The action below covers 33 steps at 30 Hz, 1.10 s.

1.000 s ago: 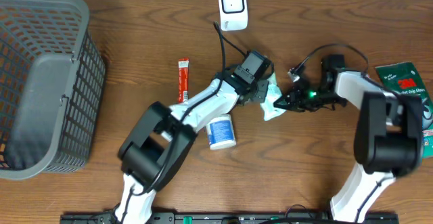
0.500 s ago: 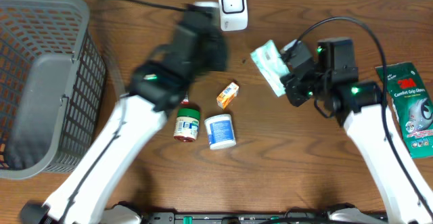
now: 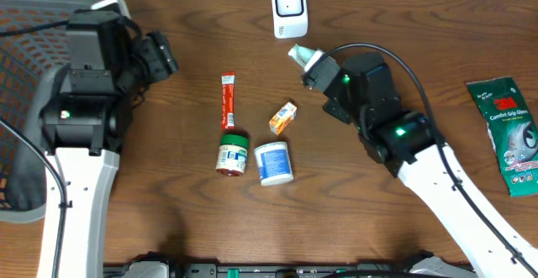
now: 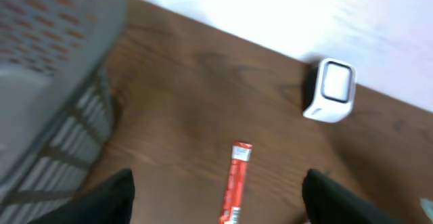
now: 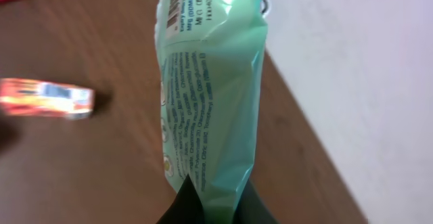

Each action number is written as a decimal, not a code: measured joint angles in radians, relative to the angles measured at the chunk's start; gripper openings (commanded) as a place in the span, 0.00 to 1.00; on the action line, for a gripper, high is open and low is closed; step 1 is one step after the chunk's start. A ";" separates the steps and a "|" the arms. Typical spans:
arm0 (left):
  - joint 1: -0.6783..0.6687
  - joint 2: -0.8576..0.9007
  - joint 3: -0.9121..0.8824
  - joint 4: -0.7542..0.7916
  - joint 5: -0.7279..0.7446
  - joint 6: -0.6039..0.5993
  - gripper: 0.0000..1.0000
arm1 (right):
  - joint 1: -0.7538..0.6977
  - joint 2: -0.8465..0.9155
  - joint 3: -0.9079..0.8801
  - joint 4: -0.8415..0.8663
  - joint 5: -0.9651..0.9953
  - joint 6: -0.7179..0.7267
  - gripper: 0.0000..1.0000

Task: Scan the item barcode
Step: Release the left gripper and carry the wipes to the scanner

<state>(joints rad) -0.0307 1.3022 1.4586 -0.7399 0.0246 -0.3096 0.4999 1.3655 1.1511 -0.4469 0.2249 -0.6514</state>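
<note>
Leave your left claw [image 3: 160,57] spread empty, and with your right claw [image 5: 208,210] pinching the mint-green plastic pouch [image 5: 213,82] near the tabletop's far edge, tilt its printed barcode [image 5: 181,1] squarely toward the white box-shaped scanner [image 3: 288,9] just beyond.

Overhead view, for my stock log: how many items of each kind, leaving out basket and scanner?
Jars and tubs: 2 (green-lidded jar, white tub)
Packs: 2 (mint pouch, green pack)
Red sachet: 1
Orange box: 1
Total: 6

White arm links [image 3: 77,181], black joint housings [image 3: 97,41], green LEDs [image 3: 401,130], black cables [image 3: 412,72].
</note>
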 measured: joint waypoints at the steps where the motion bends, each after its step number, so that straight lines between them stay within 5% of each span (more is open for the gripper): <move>1: 0.006 0.000 0.000 -0.008 -0.001 0.000 0.81 | 0.004 0.005 0.000 0.011 0.015 -0.010 0.01; 16: 0.010 0.000 0.000 -0.027 -0.001 0.000 0.81 | 0.008 0.047 0.000 0.154 0.078 -0.214 0.01; 33: 0.010 0.000 0.000 -0.027 -0.001 0.000 0.82 | 0.008 0.267 0.000 0.542 0.280 -0.483 0.01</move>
<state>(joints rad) -0.0204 1.3022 1.4586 -0.7670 0.0238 -0.3096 0.5083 1.6329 1.1507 0.0952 0.5049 -1.1339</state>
